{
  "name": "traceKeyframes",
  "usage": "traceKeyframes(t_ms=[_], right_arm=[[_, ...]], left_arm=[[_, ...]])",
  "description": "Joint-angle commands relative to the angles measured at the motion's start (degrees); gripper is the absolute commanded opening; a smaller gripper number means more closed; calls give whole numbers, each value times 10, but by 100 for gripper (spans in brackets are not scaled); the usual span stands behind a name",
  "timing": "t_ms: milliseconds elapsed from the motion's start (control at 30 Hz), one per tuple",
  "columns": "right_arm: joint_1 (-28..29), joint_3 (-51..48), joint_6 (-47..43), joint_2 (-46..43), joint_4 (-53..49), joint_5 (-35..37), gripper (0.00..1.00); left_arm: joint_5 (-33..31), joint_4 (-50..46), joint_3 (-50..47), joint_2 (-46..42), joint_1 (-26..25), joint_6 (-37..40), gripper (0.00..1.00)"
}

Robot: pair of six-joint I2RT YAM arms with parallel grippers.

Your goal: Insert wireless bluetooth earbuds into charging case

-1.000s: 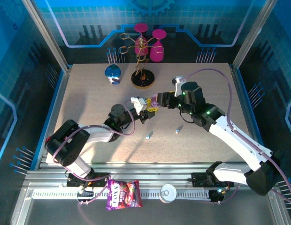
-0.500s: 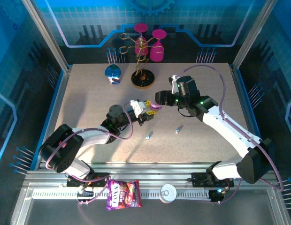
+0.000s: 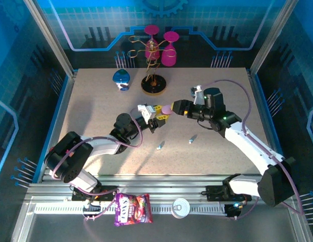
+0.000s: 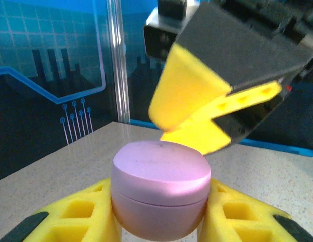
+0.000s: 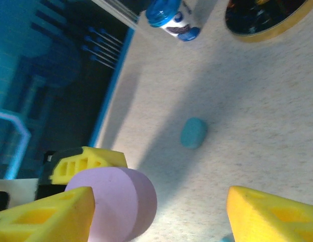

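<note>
**1. Left gripper.** My left gripper (image 4: 160,214) pinches the pink-purple pebble-shaped plastic charging case (image 4: 160,174). My two yellow fingers (image 4: 70,217) press on opposite sides of its lower half. The case sits upright between them with its lid down, and the seam runs level around the body.

**2. Right gripper.** The jaws of my right gripper (image 5: 160,191) stand spread. In the right wrist view the case lies at the inner side of one yellow finger, and the other finger is well apart from it. I cannot tell whether the near finger touches the case. In the left wrist view one right-hand finger hangs just above the lid.

**3. Position.** In the top view both grippers meet tip to tip over the middle of the speckled beige table (image 3: 96,111), with the case between them.

**4. Earbuds.** Two pale blue short-stemmed plastic earbuds (image 3: 160,146) lie on the table, nearer my bases than the case. The first lies below my left gripper. The second earbud (image 3: 192,138) lies below my right wrist, and the two are well apart.

**5. Other items.** A teal pebble-shaped object (image 5: 193,132) lies flat on the table beneath my left gripper. A blue-and-white bottle (image 3: 121,78) stands at the far left. Near it is a gold wire stand (image 3: 153,83) carrying two magenta glasses
</note>
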Motion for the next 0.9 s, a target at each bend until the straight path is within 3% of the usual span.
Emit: traceKeyframes(t_ms=[0, 300, 467, 700, 800, 867], right_arm=[[-17, -36, 120, 9, 143, -132, 69], [-23, -125, 330, 96, 443, -219, 61], [-23, -146, 433, 146, 600, -232, 49], [-25, -149, 436, 159, 605, -225, 33], [-31, -146, 414, 151, 570, -218, 27], [-38, -143, 386, 146, 531, -209, 25]], left_arm=[[9, 60, 21, 6, 2, -33, 27], [9, 72, 25, 6, 0, -45, 27], [4, 69, 28, 9, 0, -41, 27], [-6, 70, 23, 31, 2, -23, 30], [-7, 69, 17, 34, 3, -19, 38], [-9, 66, 12, 34, 5, -13, 51]])
